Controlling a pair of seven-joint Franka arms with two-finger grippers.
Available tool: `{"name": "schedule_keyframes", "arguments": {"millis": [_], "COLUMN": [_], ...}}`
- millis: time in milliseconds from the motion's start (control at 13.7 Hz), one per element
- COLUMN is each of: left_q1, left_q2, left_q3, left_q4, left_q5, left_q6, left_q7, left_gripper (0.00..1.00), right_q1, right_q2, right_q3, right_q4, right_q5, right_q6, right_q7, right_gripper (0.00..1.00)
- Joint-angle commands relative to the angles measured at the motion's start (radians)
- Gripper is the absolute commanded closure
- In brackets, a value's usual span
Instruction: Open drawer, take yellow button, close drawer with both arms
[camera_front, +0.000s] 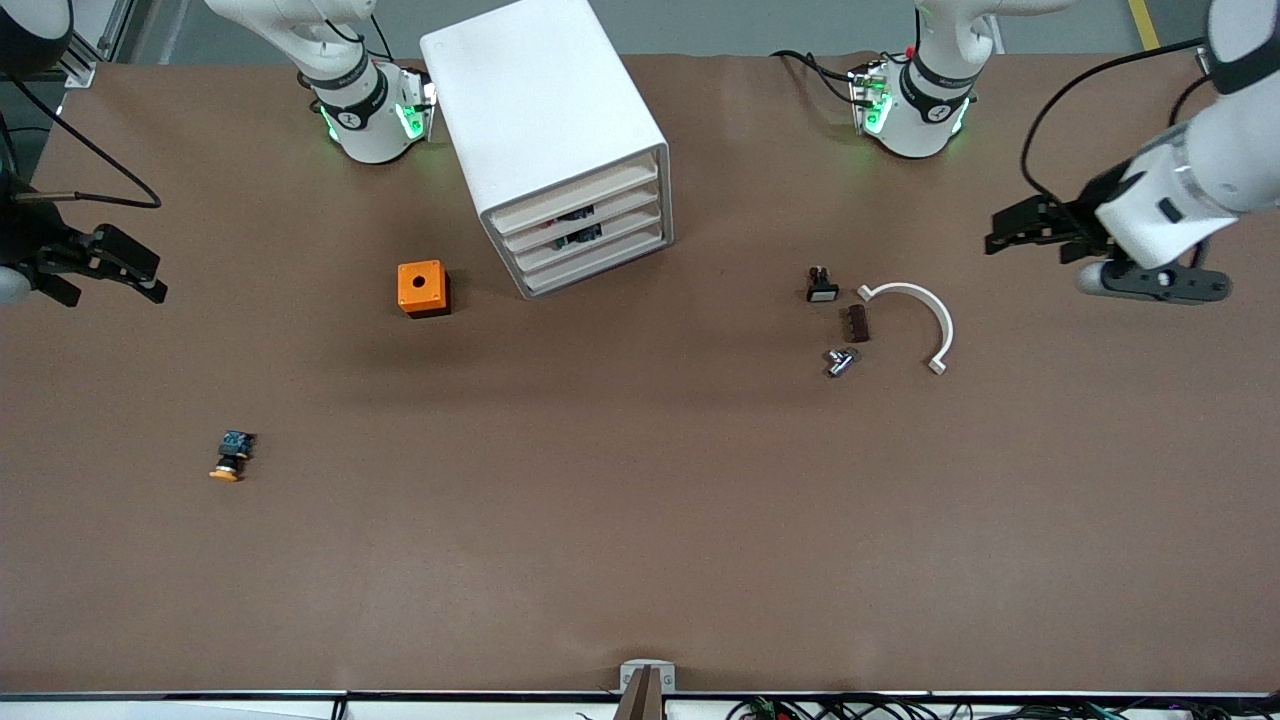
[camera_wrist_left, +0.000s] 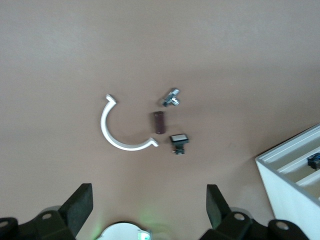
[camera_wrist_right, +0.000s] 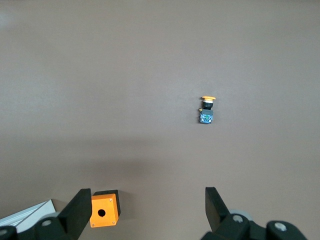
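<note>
Judging by layout, the task looks complete: the white plastic top drawer (camera_front: 572, 194) sits shut in its cabinet (camera_front: 545, 130), and the orange-capped, dark-bodied button (camera_front: 231, 455) lies on the brown desk (camera_front: 640, 520), well nearer the camera than the cabinet. Left hand (camera_front: 1010, 232) and right hand (camera_front: 125, 270) hang wide, empty, toward their own ends of the desk from the cabinet.

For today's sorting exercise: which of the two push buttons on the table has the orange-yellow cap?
The button lying alone toward the right arm's end; the white-faced black button sits beside the white arc.

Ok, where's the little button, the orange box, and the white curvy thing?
button (camera_front: 231, 456), front view, on its dark body.
orange box (camera_front: 422, 287), front view, on its top face.
white curved piece (camera_front: 930, 310), front view, on the arc.
</note>
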Motion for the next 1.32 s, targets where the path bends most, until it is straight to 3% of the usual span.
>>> {"name": "schedule_keyframes", "arguments": {"millis": [0,731,1242], "left_q1": [0.031,0.099,0.010], "left_q2": [-0.038,-0.041,-0.036], "left_q3": [-0.011,-0.014,0.045], "left_q4": [-0.015,0.063,0.063], "left_q5": [0.077,0.101,0.135], "left_q6": [-0.004,0.048,0.084], "left_q7": [0.039,0.049,0.036], "left_gripper": [0.00,0.00,0.00], "right_q1": [-0.026,-0.052,-0.042], "right_q2": [0.000,0.003,0.006], "right_q3": [0.017,0.033,0.034], "right_q4": [0.021,0.016,0.035], "right_q5": [-0.002,-0.005,-0.040], "right_q6": [-0.008,-0.021,-0.014], "right_q7": [0.001,0.002,0.011], "right_gripper": [0.00,0.00,0.00]}}
